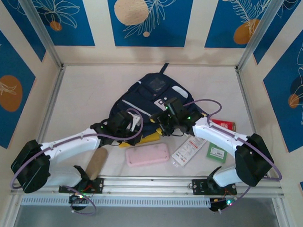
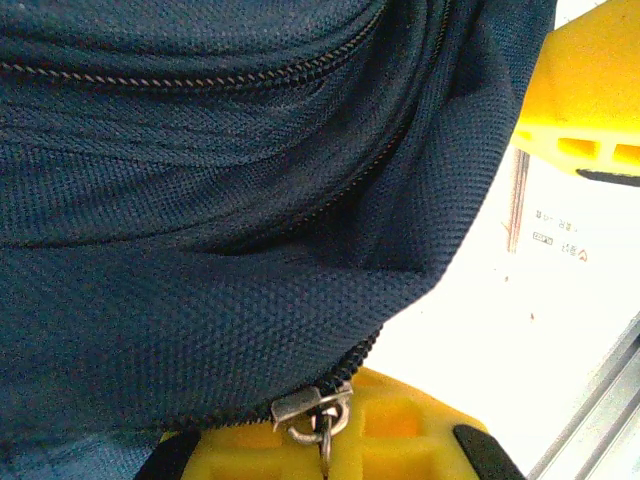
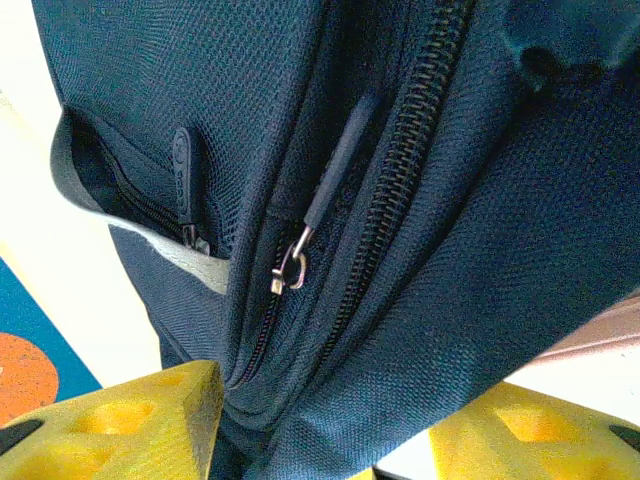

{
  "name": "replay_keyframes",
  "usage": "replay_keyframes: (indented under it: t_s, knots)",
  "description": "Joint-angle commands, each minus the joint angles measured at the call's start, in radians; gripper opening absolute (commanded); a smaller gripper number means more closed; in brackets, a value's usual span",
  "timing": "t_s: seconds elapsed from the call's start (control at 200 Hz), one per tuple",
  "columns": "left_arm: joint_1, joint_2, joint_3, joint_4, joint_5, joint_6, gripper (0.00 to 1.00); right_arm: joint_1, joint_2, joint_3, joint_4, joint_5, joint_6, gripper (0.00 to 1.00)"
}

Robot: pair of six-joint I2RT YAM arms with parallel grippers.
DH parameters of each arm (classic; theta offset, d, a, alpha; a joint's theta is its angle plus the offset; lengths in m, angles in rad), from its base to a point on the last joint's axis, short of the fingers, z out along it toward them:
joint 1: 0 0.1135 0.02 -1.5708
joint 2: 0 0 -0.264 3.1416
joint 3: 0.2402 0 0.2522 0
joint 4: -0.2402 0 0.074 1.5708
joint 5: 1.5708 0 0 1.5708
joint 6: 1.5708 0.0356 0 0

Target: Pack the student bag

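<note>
Left pincer [image 1: 127, 123] clamped tight on zipper pull of student bag [image 1: 151, 91], close by zipper slider [image 2: 318, 410]. Right pincer [image 3: 325, 435] partly spread, yellow fingers either side of bag's bulging fabric; whether it grips, cannot tell. Bag lies mid worktop [image 1: 82, 96] between both arms, pink case [image 1: 148, 154] near its front edge.

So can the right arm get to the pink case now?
Probably yes. The pink case lies bare on the table, near the right pincer at the student bag, with nothing on top.
</note>
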Motion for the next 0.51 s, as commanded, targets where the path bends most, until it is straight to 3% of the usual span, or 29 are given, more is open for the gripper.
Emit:
replay_keyframes:
  t_s: [0.0,0.12,0.195,0.5]
  knots:
    - [-0.013,-0.038,0.010,0.037,0.033,0.016,0.00,0.014,0.031,-0.003,0.014,-0.002,0.032,0.47]
    - [-0.013,-0.041,0.015,0.021,0.016,0.016,0.00,0.012,0.030,-0.021,0.010,0.015,0.039,0.22]
    - [-0.012,-0.045,0.018,0.005,0.000,0.016,0.00,0.001,0.017,-0.027,-0.021,0.046,0.034,0.01]
    - [-0.011,-0.078,0.025,-0.100,-0.054,0.011,0.00,-0.066,-0.043,-0.033,-0.086,0.101,-0.030,0.00]
